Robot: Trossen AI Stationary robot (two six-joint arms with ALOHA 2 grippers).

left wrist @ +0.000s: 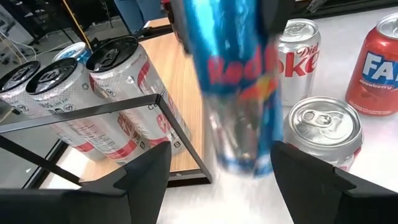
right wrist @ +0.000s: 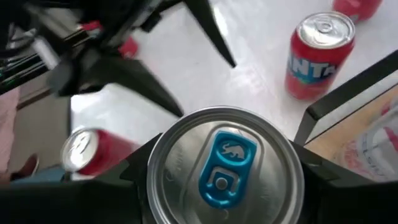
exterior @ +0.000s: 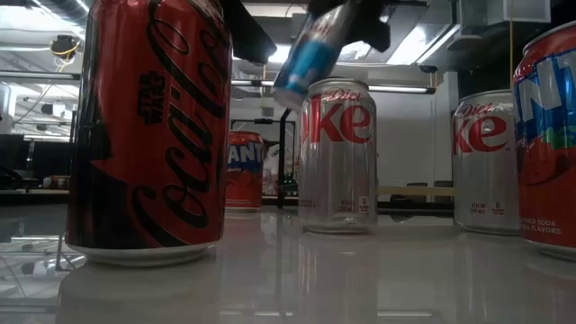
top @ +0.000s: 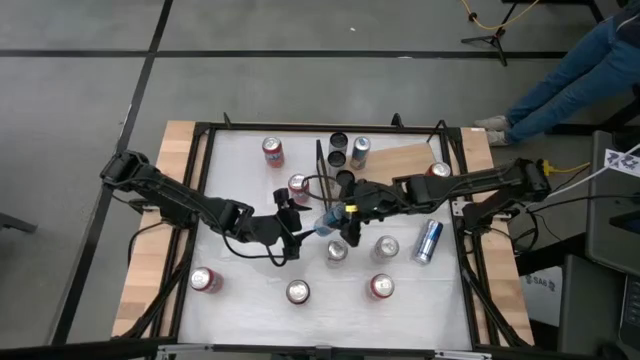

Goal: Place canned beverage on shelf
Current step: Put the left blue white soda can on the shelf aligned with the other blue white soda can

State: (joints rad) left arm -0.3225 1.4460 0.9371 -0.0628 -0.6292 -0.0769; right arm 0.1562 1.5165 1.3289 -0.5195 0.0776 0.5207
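In the low view, the near ground at the left of the frame is filled by a red cola can (exterior: 148,135) standing on the table (exterior: 360,279). Above and behind the silver diet cola can (exterior: 337,155) at centre frame, a blue energy drink can (exterior: 310,56) is seen hanging in the air, tilted, near the upper centre.

In the high view the blue can (top: 328,222) is placed at mid-frame, held by the right gripper (top: 342,217), whose fingers are pinched on the can's sides near its top, as the right wrist view shows with the tab end between them. The left gripper (top: 297,232) is set just beside the can on its left, its fingers (left wrist: 146,174) spread to either side of the can's body without clearly touching it.

The can's long axis is judged to lie slanted, neither upright nor flat: its lower end points down and toward the left of the low frame, its tab end up toward the right arm.

Two risks are judged from here. The tilted can may be knocked against the silver cans (top: 337,250) standing just below it. If it is passed across while only loosely caught, it may slip and fall among them.

Farther off, the shelf (top: 415,160) lies at upper centre-right in the high view, with other cans (top: 345,152) already beside its black frame (left wrist: 112,111); a careless approach could topple those.
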